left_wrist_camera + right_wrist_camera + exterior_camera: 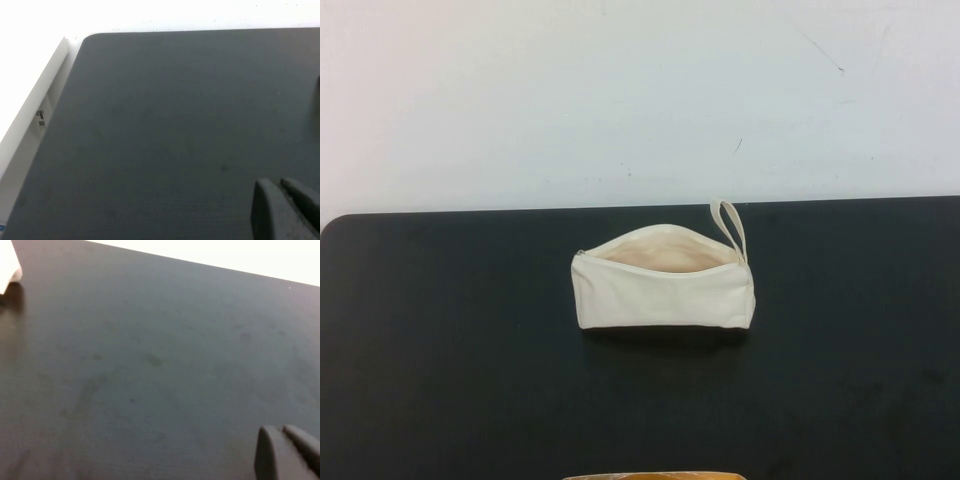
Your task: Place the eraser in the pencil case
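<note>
Pencil case point(663, 282) sits mid-surface in the high view, lying lengthwise, zipper fully open, mouth gaping toward the far edge of the dark surface point(440, 350). Pale lining visible inside; loop strap point(729, 226) sticks up off the case's right end. Eraser not visible anywhere around the case in this view, and the lining shows no clear block, so I cannot tell whether it is already inside or out of frame. Neither arm shows in this view. A tan strip point(655, 476) peeks at the near edge, straight in front of the case; too little of it shows to identify. White wall behind the surface. Nothing else near the case, nothing blocking its mouth.

Left wrist view: left gripper point(285, 210) hangs above bare dark surface, well away from the case, which does not appear here. Two dark finger tips lie close together, nearly touching, nothing between them. Rounded corner of the surface and a white ledge point(35, 107) beside it show.

Right wrist view: right gripper point(286, 452) also over bare surface, jaws nearly closed and empty. A white corner, likely the case, shows at the frame edge, well apart from the gripper.

Judgement: both arms look parked and empty-handed. Either the task is finished with the eraser dropped in, or it is not begun and the eraser is off-camera. Pictures alone do not settle it. Zipper is not closed.
</note>
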Controlling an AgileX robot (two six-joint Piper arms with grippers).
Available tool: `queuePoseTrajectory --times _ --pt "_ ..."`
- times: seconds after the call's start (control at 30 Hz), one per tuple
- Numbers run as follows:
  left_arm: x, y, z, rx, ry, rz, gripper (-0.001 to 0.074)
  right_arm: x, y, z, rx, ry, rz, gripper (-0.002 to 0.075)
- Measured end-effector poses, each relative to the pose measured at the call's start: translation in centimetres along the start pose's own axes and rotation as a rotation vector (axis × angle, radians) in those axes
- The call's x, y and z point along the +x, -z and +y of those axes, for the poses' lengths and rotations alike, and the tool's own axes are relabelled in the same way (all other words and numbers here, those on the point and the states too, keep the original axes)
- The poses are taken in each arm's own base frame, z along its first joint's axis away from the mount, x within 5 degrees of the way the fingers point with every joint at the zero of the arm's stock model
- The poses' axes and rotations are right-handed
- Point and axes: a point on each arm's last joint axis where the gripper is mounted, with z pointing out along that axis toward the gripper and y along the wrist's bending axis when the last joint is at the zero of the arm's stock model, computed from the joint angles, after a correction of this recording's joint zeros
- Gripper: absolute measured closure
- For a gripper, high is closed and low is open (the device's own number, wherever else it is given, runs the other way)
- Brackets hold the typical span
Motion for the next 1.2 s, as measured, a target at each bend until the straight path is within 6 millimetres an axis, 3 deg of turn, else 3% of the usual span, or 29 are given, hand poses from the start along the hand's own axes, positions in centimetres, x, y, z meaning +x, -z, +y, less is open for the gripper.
queuePoseTrajectory --times 1.2 --pt "0.00 0.00 0.00 0.000 0.000 0.000 0.0736 0.05 0.00 -0.25 0.027 -0.063 0.005 0.0727"
